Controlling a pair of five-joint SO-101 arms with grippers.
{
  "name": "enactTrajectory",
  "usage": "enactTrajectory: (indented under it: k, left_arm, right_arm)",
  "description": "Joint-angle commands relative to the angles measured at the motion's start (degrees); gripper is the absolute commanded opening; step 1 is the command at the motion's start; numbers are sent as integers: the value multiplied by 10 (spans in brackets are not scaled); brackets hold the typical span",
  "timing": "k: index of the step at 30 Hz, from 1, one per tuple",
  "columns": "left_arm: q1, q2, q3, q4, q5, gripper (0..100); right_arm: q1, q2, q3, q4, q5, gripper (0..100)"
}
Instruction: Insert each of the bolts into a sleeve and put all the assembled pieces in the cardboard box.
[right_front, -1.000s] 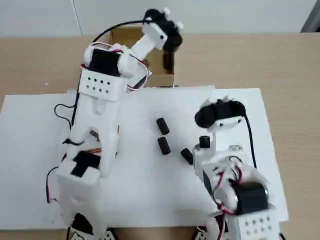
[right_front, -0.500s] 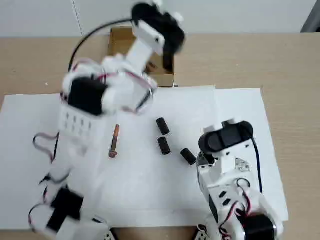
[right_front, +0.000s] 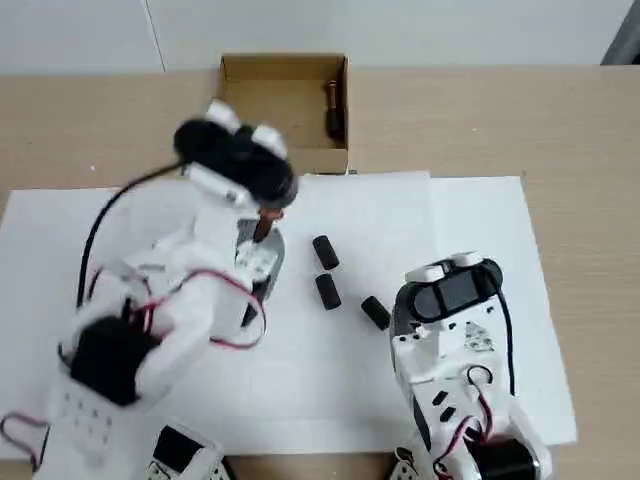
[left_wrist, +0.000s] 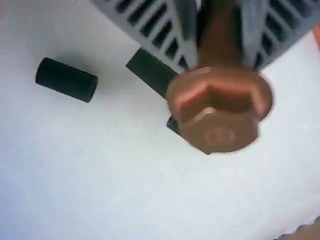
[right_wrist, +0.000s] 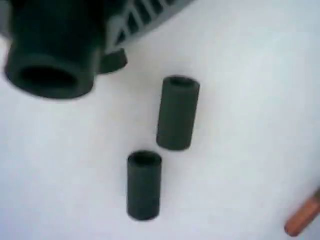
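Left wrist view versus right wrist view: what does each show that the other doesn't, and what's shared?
Left wrist: hex head of the bolt, shaft clamped in the left gripper. Right wrist: the held sleeve in the right gripper, open end toward the camera. Both: loose sleeves on white paper, plus a bolt, but a different, loose one in the right wrist's, just its copper end.

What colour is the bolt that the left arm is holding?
Copper-brown, with a metallic sheen. The bolt shows best in the left wrist view.

Wooden table (right_front: 560, 120). White paper sheet (right_front: 330, 390) lies on it beneath the left claw (right_front: 263, 230); cardboard box (right_front: 283, 62) beyond the claw, at sheet's far edge.
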Motion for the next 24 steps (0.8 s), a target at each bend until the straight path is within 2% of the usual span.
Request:
enactTrajectory:
  k: [1, 7, 10, 16, 24]
  left_arm:
    - [-10, -132, 127, -82, 43, 5]
    - [-43, -331, 335, -214, 98, 5]
    - [-43, -412, 410, -239, 126, 5]
    - [-43, -542, 502, -251, 229, 5]
    - [-55, -536, 519, -297, 305, 7]
  right_arm:
    - [-1, 0, 12, -47, 6, 3]
    - [-82, 0, 54, -95, 2, 3]
    - [-119, 0, 73, -123, 2, 3]
    - [-174, 0, 122, -216, 5, 3]
    - [-247, 0, 181, -304, 7, 3]
